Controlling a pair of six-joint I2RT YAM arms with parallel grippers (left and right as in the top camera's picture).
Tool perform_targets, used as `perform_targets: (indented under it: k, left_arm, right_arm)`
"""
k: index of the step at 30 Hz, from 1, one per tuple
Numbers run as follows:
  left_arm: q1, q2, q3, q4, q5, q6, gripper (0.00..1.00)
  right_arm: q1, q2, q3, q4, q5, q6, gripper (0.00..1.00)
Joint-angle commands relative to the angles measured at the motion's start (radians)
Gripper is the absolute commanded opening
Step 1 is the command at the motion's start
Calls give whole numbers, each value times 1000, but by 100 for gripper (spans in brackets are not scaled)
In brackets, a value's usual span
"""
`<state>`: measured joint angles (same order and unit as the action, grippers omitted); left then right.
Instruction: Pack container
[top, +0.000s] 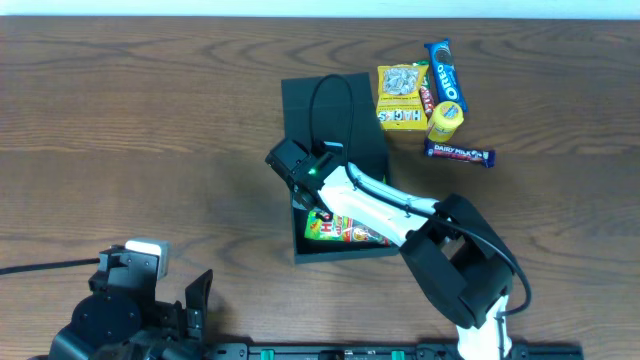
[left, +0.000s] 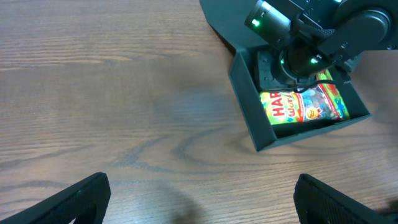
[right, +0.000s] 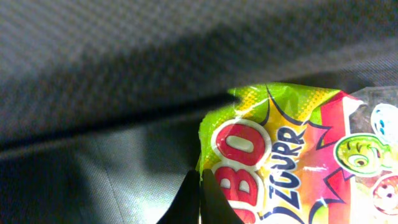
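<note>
The container (top: 335, 112) sits mid-worktop (top: 150, 130), lid flap laid back, its inside largely covered from overhead by the right arm (top: 380, 205). The right hand (right: 199, 190) is pinched fully together at the edge of a candy packet (left: 301, 104); whether it nips the wrapper is unclear. The left hand (left: 199, 202) gapes wide and empty, its fingers (left: 81, 199) cut off at the frame's lower edge.

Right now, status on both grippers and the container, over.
Left gripper open and empty. Right gripper shut inside the container, tips at the Haribo packet edge, grip unclear. Lid open; Oreo pack and Dairy Milk bar outside, beside it.
</note>
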<state>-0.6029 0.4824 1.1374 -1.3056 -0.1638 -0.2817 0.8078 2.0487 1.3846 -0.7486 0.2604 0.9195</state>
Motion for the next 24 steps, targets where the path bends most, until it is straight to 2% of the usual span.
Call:
perform_targets:
  k: [1,6,14,21,24]
  left_arm:
    - [2,0,-2,-3,4,13,95]
    - [2,0,-2,-3,4,13,95]
    - [2,0,-3,-3,-3,13,95]
    - [2,0,-3,-3,-3,13,95]
    - [2,0,-3,-3,-3,13,95]
  right_arm:
    - [-9,-3,10,-19,28,-82,1]
    - [-9,-29,10,-27,39,-206,1]
    - [-9,-103,10,-71,35,-280,1]
    - [-8,-178,10,-93,23,-430,1]
    - [-8,-181,10,-93,-36,-542,1]
